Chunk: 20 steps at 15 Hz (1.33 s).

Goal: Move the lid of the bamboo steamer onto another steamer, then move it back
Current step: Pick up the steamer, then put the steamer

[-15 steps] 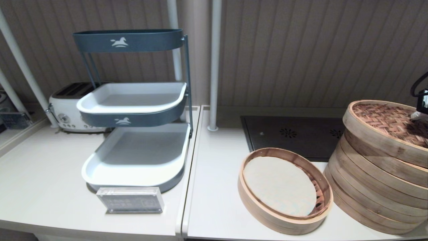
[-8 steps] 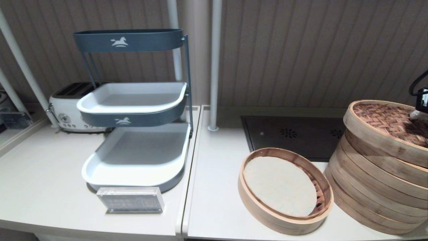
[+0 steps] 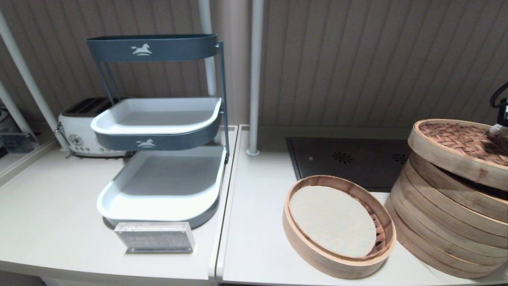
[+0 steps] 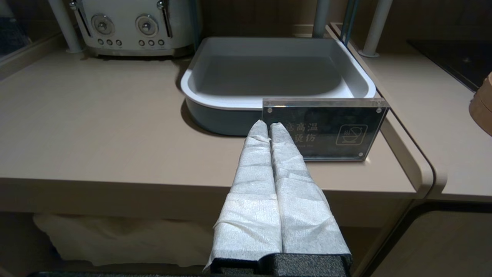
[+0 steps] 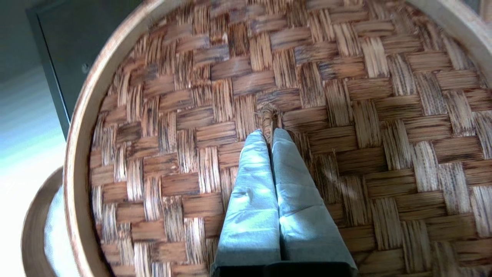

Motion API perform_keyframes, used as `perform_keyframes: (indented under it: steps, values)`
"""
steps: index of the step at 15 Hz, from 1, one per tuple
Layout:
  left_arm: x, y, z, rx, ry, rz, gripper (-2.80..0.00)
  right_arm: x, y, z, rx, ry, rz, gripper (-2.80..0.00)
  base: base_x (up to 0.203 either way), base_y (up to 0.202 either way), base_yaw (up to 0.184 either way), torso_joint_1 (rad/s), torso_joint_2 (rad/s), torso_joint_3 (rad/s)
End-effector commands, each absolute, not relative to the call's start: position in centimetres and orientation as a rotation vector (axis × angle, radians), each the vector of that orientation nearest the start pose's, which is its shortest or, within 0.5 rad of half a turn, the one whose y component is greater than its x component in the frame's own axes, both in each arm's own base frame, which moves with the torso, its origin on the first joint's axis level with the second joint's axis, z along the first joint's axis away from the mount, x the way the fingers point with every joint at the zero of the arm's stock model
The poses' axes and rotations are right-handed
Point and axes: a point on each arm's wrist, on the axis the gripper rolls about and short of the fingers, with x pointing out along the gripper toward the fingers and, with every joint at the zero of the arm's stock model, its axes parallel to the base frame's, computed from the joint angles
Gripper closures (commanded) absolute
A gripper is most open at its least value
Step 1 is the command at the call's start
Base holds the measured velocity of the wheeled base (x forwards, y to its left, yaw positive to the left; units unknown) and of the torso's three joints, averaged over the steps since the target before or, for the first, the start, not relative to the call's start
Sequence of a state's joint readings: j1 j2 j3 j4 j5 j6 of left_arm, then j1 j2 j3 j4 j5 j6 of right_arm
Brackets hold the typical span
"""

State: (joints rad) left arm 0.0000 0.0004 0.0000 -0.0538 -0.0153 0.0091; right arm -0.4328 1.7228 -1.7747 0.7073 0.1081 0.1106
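The bamboo steamer lid [image 3: 448, 161], with its reddish-brown woven top and pale rim, sits tilted on the tall stacked steamer [image 3: 440, 226] at the far right of the head view. A dark gap shows under its right side. My right gripper [image 5: 269, 134] is shut on the thin loop handle [image 5: 266, 115] at the centre of the lid [image 5: 346, 77]; in the head view it is only a sliver at the frame edge [image 3: 501, 131]. My left gripper [image 4: 268, 125] is shut on nothing, parked low before the counter's front edge.
A low single-tier basket [image 3: 337, 266] with a pale liner lies left of the tall steamer. Behind them is a dark cooktop [image 3: 349, 159]. On the left counter stand a three-tier tray rack [image 3: 158, 139], a white toaster [image 3: 77, 131] and an acrylic sign [image 3: 154, 237].
The lid has tilted up on the tall steamer's top tier, opening a dark gap beneath its right side. The left arm has not moved.
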Motion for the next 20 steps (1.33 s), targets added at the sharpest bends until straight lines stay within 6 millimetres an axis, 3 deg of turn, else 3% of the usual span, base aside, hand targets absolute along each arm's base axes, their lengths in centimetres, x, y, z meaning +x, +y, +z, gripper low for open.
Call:
perform_keyframes:
  steps: [1, 12, 20]
  values:
    - [-2.1, 0.0, 7.3, 0.009, -0.026, -0.015, 0.0, 26.9, -12.1, 32.1, 0.281, 0.61, -0.346, 0.0, 0.0, 0.0, 0.0, 0.0, 0.0, 0.0]
    - [-2.1, 0.0, 7.3, 0.009, -0.026, -0.015, 0.0, 26.7, -9.6, 32.9, 0.256, 0.592, -0.275, 0.0, 0.0, 0.0, 0.0, 0.0, 0.0, 0.0]
    - [-2.1, 0.0, 7.3, 0.009, -0.026, -0.015, 0.0, 25.3, -5.3, 34.6, 0.205, 0.546, -0.145, 0.0, 0.0, 0.0, 0.0, 0.0, 0.0, 0.0]
